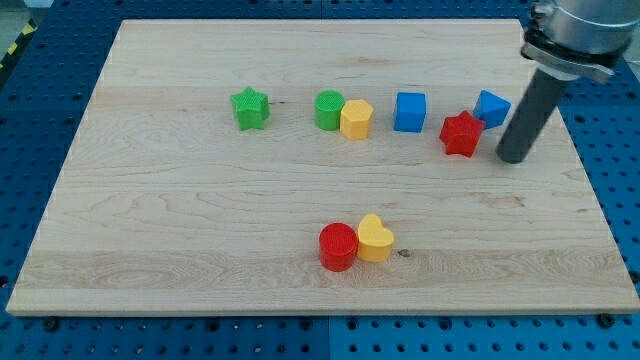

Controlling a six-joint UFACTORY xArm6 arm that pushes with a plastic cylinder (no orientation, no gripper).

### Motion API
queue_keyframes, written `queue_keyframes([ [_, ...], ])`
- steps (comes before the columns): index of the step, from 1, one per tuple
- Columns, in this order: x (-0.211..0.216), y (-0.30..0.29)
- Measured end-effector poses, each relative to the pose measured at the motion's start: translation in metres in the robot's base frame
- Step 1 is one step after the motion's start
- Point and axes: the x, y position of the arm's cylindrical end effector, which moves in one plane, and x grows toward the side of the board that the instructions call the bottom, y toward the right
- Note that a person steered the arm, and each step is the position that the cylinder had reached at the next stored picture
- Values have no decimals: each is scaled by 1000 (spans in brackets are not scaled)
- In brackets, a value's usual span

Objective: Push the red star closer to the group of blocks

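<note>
A wooden board [200, 230] is seen from above. The red star [461, 133] lies near the board's three o'clock edge, touching a blue block [491, 107] at its one o'clock. My tip [513, 157], a bare rod with nothing to open or close, is set down just beside the star at its four o'clock, apart from it. A blue cube [409, 111], yellow block [356, 118] and green cylinder [329, 109] are lined up toward nine o'clock. The star is judged light, rigid and easily slid; contact is best made squarely on its three o'clock side.
</note>
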Motion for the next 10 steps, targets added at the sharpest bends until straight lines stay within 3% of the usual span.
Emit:
queue_keyframes([
  [3,-45,-58],
  [10,-47,-145],
])
